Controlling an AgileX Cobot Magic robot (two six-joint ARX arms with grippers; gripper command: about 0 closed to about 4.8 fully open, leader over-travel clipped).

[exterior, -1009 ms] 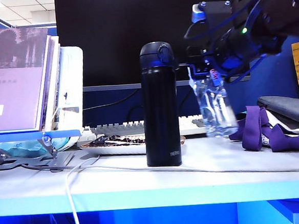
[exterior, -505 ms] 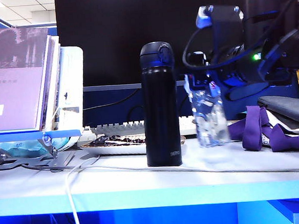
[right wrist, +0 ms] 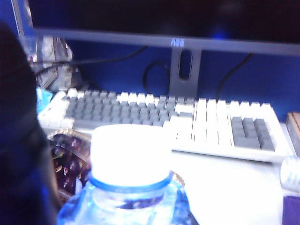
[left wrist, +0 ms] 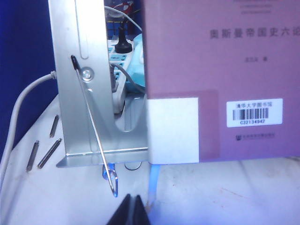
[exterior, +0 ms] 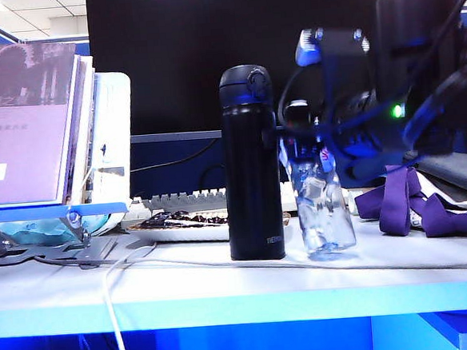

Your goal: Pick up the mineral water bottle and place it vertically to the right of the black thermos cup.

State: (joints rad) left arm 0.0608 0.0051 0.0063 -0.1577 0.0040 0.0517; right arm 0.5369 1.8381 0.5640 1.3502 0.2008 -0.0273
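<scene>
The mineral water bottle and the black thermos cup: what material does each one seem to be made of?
The mineral water bottle, held upright in the right gripper: thin clear plastic, bluish and ridged, with the background showing through; its cap looks like opaque white plastic. The black thermos cup: smooth black shell with a soft sheen, probably coated metal, though hard plastic cannot be excluded.

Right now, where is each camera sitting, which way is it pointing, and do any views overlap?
Exterior view: low at the table's front edge, facing the monitor; shows the right gripper holding the mineral water bottle beside the black thermos cup.
Left wrist view: faces a book on a metal stand; the shut left gripper peeks in.
Right wrist view: above the bottle's cap, facing the keyboard.
Shared: bottle, keyboard, monitor, thermos.
</scene>
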